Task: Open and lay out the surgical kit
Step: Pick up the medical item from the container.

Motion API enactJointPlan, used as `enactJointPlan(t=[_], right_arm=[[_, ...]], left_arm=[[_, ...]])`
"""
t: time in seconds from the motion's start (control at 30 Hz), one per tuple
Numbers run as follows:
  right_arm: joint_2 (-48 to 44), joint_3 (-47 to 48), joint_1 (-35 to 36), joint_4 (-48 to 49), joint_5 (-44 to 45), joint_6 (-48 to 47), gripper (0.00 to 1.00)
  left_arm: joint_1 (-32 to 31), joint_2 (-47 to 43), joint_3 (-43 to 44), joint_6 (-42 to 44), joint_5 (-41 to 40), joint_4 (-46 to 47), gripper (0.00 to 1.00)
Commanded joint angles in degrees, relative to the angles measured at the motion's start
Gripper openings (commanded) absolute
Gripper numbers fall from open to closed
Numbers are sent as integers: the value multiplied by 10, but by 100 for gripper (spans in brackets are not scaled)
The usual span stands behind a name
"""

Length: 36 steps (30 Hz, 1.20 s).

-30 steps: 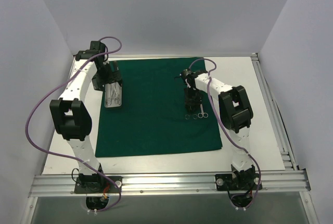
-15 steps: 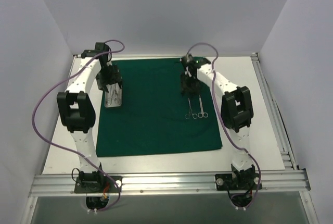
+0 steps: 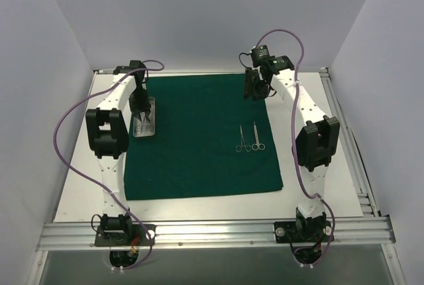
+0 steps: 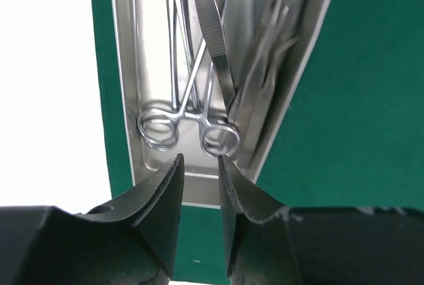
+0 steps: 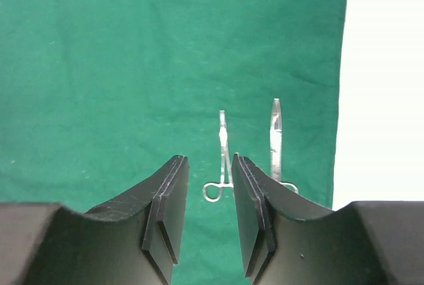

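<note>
My left gripper [image 4: 199, 162] hangs over one end of the tray [image 4: 123, 66], which sits by the left edge of the spread cloth [image 3: 192, 159]. Its jaws stand a narrow gap apart, pinching nothing. Their tips are just above the ring handles of the tray forceps [image 4: 189, 126], which lie beside tweezers [image 4: 213, 33] and other steel. Right of centre, laid forceps [image 3: 242, 138] and scissors rest side by side on the cloth, rings toward my bases. My right gripper [image 5: 209, 160] hovers near the cloth's far right corner, jaws slightly apart and empty. The wrap is open, so I judge the step in hand to be unloading the tray. Next, my left jaws must drop onto one ring handle and close without snagging its neighbours.
</note>
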Motion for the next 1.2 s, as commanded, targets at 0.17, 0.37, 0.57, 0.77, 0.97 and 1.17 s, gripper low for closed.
enactJointPlan(t=[0.17,0.37,0.57,0.77,0.97,1.17], right_arm=[[-27,-7,-21,-35,-2,-8,34],[-23,-4,-29,-39,-11,-11,34],[-20,1,-36,-40,-17,-14,34],[-20,0,-40,-43,-18,-18,34],[-23,-7,-41,-44,-20,-19,33],[-33,-21,-41,-32,-26,-19,34]], left_arm=[[2,41,57,51,-38,-9,49],[2,55,61,63,-37,3,53],[3,70,62,61,-36,7,50],[3,91,71,66,-39,3,43],[3,111,79,69,-33,-1,24],[2,65,78,54,-35,-9,9]])
